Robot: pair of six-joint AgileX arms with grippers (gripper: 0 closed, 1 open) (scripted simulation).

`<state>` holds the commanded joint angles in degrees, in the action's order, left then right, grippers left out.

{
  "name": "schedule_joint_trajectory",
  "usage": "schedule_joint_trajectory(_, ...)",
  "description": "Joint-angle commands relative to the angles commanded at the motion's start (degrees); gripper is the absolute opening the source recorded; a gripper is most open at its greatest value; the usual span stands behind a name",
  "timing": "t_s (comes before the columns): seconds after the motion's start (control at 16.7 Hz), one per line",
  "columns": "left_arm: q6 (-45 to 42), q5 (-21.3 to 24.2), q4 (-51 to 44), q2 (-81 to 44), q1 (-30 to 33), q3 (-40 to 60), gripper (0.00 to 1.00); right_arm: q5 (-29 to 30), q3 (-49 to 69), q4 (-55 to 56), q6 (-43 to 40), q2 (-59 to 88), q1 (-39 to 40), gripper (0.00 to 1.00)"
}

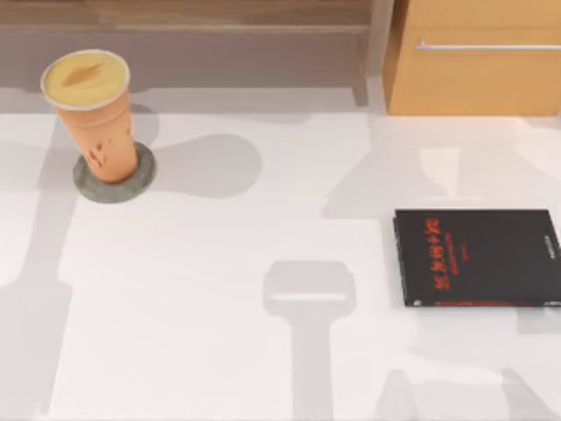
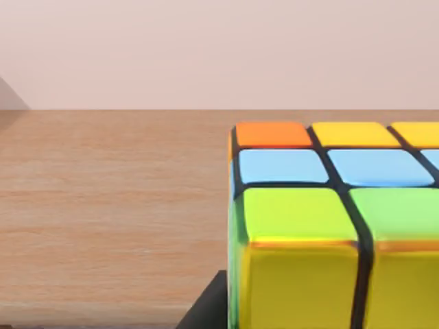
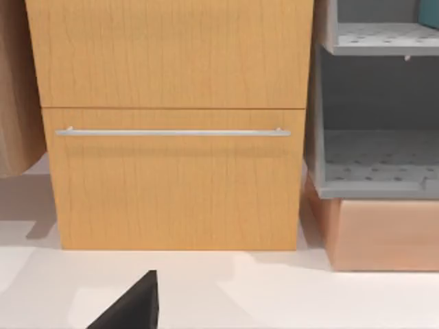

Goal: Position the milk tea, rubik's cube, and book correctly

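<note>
The rubik's cube point(image 2: 329, 226) sits very close in the left wrist view, showing orange, yellow, light-blue and green stickers, over a wooden surface point(image 2: 110, 205). A dark piece point(image 2: 206, 312) of my left gripper shows beside its lower edge. The milk tea point(image 1: 96, 123) stands upright on a flat grey disc point(image 1: 140, 182) at the table's back left. A teal-blue corner point(image 3: 431, 12) of some other item lies on the upper grey shelf point(image 3: 377, 185). A dark piece point(image 3: 130, 308) of my right gripper shows low in the right wrist view, facing the cabinet.
A thin black book with red lettering point(image 1: 478, 256) lies flat at the table's right edge. A wooden drawer cabinet point(image 1: 473, 79) with a metal handle point(image 3: 171, 132) stands at the back right. A wooden ledge point(image 1: 184, 17) runs along the back.
</note>
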<state>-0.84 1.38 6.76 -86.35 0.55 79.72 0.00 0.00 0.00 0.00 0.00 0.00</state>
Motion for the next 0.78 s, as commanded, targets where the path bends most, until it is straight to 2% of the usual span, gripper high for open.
schedule_joint_trajectory(0.24, 0.33, -0.09, 1.45, -1.07, -1.52, 2.34, 0.0, 0.0, 0.0, 0.0, 0.0, 0.0, 0.0, 1.0)
schedule_joint_trajectory(0.48, 1.29, -0.45, 3.65, -8.09, -4.28, 11.06, 0.0, 0.0, 0.0, 0.0, 0.0, 0.0, 0.0, 1.0)
schedule_joint_trajectory(0.78, 0.77, -0.01, -0.95, -19.23, -1.23, 22.18, 0.0, 0.0, 0.0, 0.0, 0.0, 0.0, 0.0, 1.0)
